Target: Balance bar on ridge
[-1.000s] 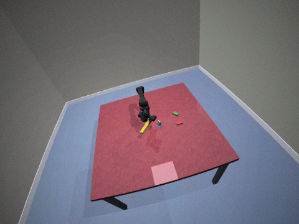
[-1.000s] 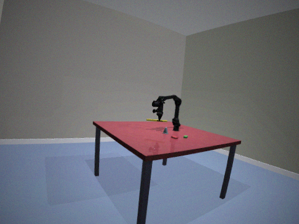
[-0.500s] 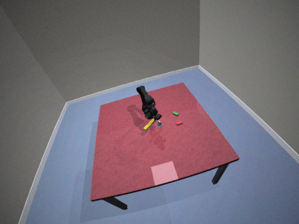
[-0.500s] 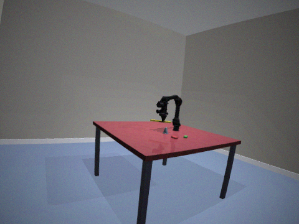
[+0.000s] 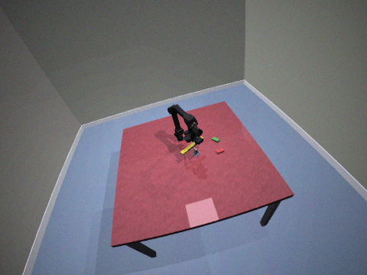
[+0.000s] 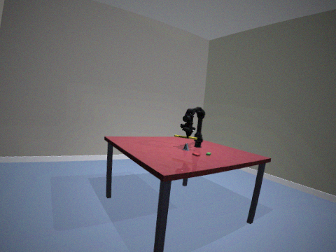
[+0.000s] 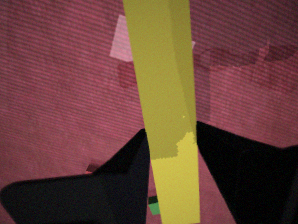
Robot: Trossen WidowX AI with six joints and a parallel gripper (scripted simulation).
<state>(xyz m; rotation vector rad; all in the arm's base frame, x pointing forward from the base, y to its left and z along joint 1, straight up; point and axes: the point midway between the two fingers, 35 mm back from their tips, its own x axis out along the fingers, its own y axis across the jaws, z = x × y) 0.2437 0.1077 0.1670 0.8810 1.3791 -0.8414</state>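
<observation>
My gripper [image 5: 196,143] [image 6: 189,136] [image 7: 170,130] is shut on the long yellow bar [image 5: 187,148] [image 6: 180,136] [image 7: 160,75], with a finger on either side of it. The bar is held in the air above the table and looks roughly level in the exterior view. The small grey ridge [image 5: 196,153] [image 6: 186,148] stands on the table, lower than the bar and apart from it. In the top view the bar shows beside the ridge, toward the arm's base. The ridge cannot be made out in the wrist view.
A red block [image 5: 220,151] [image 6: 196,154] and a green block [image 5: 215,139] [image 6: 208,153] [image 7: 154,206] lie on the red table [image 5: 153,198] [image 6: 147,150] beside the ridge. A pale pink square [image 5: 202,212] [image 7: 121,42] is near one table edge.
</observation>
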